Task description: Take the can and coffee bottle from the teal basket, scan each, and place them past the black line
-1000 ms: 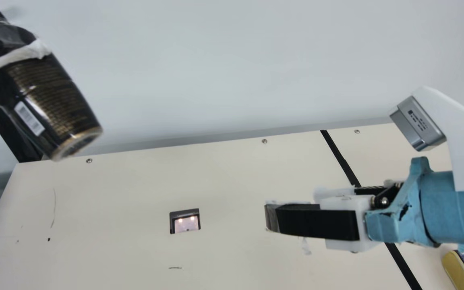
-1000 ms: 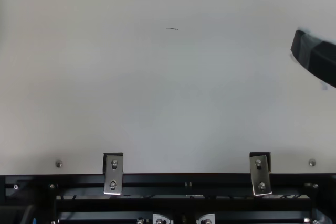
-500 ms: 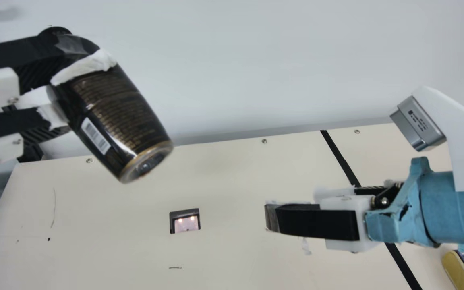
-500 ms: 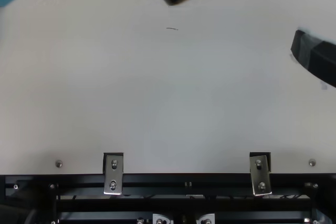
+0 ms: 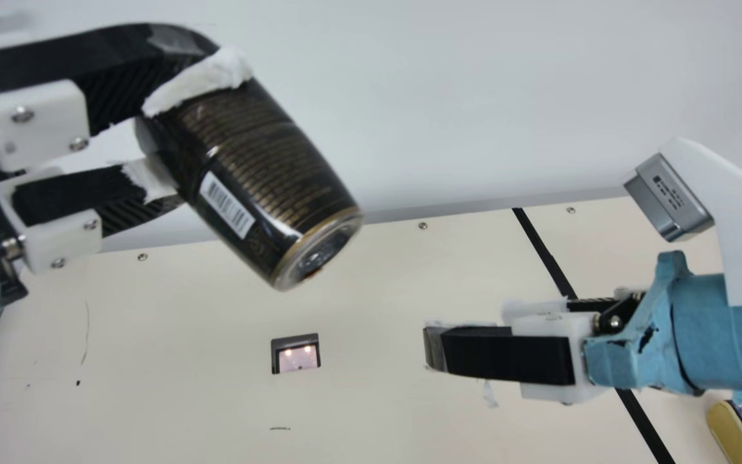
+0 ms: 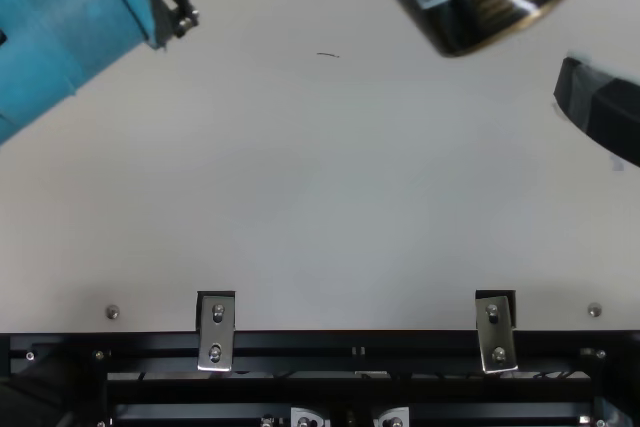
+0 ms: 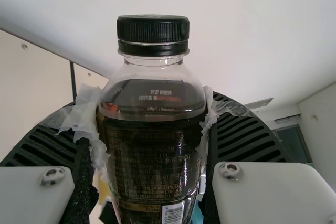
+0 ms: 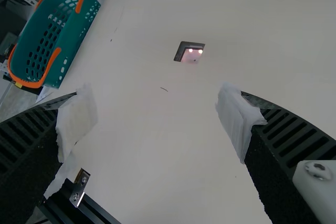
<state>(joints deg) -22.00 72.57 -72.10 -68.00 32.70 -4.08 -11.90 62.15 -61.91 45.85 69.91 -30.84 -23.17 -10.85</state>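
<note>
Bottle (image 5: 261,174): between the fingers of the left gripper (image 5: 178,132), tilted, base lower, raised above the table (image 5: 152,399)
Left gripper: closed firmly around the bottle
Right gripper (image 5: 474,330): fingers spread wide
Scanner (image 5: 296,354): in the tabletop
Basket (image 8: 76,39): beside the table

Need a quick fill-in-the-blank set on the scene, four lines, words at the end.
The left tool holds the coffee bottle, whose cap is ____.
The right tool's fingers are ____, not shut.
The rim of the teal basket is ____.
In the main view, the yellow-edged item lies to the ____ of the black line.

Missing words: black; open; orange; right.
</note>
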